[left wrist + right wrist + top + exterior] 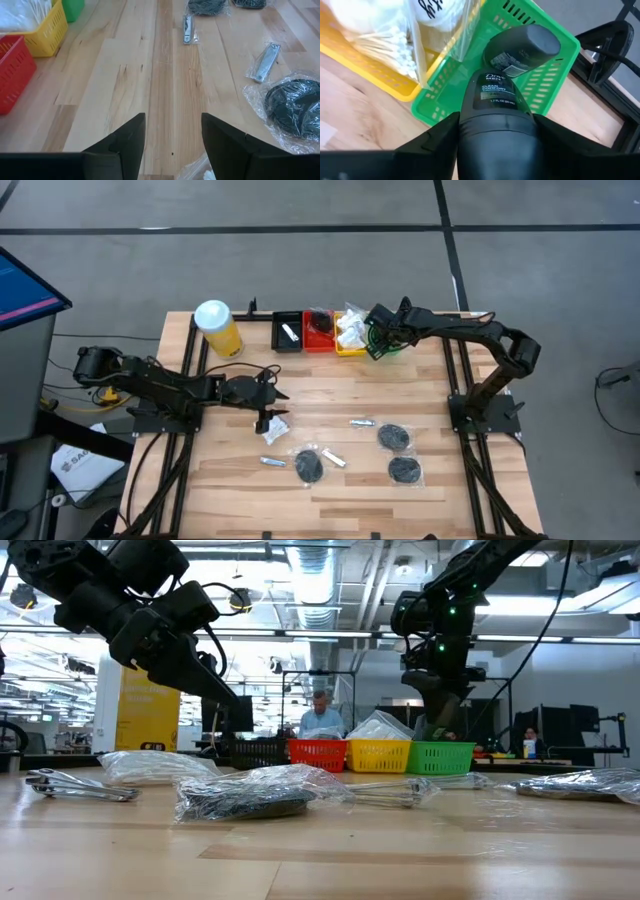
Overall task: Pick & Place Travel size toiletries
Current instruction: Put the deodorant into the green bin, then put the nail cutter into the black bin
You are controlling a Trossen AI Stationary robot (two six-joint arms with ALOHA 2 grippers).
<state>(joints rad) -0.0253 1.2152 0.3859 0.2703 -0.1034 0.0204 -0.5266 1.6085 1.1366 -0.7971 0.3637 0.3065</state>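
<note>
Black deodorant stick [496, 125] in right claw [495, 131], over green tray [547, 82] (1 inside).

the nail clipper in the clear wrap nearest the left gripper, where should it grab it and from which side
Probably across the narrow middle of the nail clipper, coming straight down from above. It lies flat on the table, long and thin, so fingers spanning its short width fit best. The left gripper is open and empty; the loose wrap may slip.

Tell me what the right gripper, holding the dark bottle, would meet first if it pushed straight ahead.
Probably the second dark bottle already lying in the green tray: the right gripper holds its Dove bottle pointing right at it. How much gap remains between the two is unclear.
</note>
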